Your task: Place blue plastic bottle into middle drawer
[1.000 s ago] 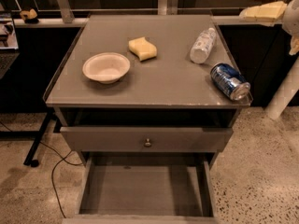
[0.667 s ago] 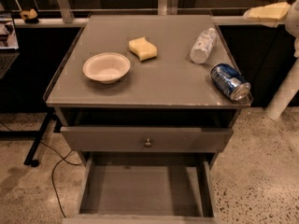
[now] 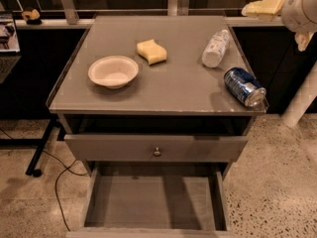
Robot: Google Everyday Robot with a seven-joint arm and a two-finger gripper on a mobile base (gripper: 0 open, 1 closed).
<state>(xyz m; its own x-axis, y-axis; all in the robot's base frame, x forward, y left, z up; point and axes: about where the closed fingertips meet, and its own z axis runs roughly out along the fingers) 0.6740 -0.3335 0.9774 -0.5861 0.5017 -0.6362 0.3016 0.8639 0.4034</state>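
The blue plastic bottle (image 3: 215, 48) is clear with a white cap and a pale label. It lies on its side at the back right of the grey cabinet top (image 3: 168, 90). The middle drawer (image 3: 153, 202) is pulled out below, and its flat grey floor is bare. My gripper (image 3: 260, 6), pale yellow on a white arm (image 3: 302, 9), hovers at the top right. It is beyond the cabinet's back right corner, above and to the right of the bottle, and holds nothing that I can see.
A shiny blue drink can (image 3: 243, 86) lies on its side at the right edge of the top. A white bowl (image 3: 113, 72) and a yellow sponge (image 3: 151, 51) sit to the left. A closed drawer front with a small knob (image 3: 157, 151) lies above the open drawer.
My gripper and arm have moved left, coming further into view towards the cabinet's back right corner. The objects on the cabinet have not moved.
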